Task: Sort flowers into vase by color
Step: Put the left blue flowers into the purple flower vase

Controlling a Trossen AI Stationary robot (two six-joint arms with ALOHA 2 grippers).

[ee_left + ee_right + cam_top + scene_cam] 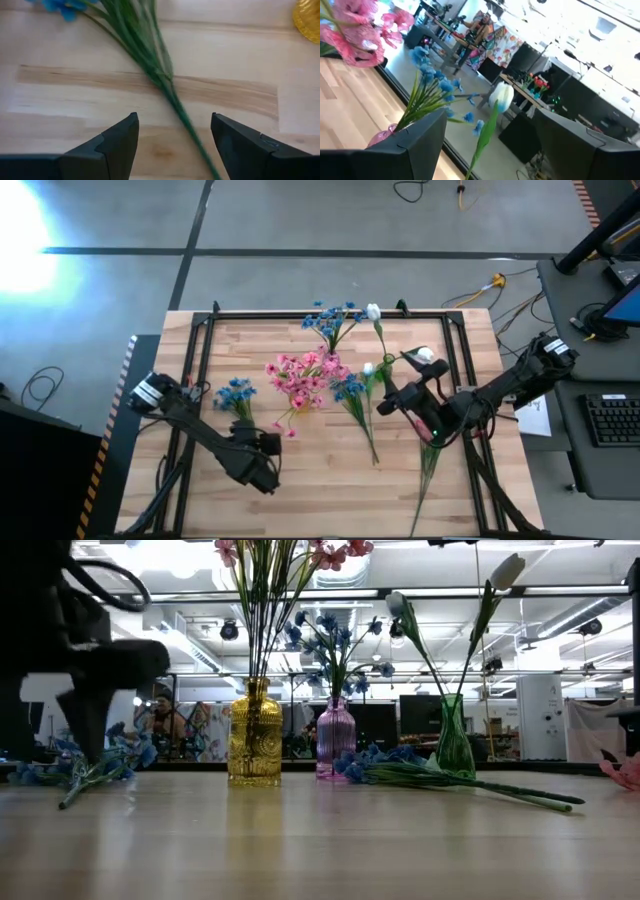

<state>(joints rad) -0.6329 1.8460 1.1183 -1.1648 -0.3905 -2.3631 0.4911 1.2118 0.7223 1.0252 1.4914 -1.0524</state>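
- Left gripper (172, 145) is down low near the bench's left edge, jaws spread wide with the green stem of a loose blue spray (236, 394) running between the fingers. Nothing pinched yet, so I'd call this the pre-grasp for the next blue flower.
- Next move, I reckon: drop a touch, close on that thin stem, then carry it to the purple vase (335, 738) at the far edge, where blue blossoms already stand.
- Right gripper (412, 402) hangs over the right half, jaws also spread, holding nothing; a white tulip (501, 96) shows just past its fingers.
- Mid-bench, another blue spray (350, 390) lies flat, waiting.
- Farther back: yellow vase (254, 736) with pink, green vase (455, 740) with white tulips.
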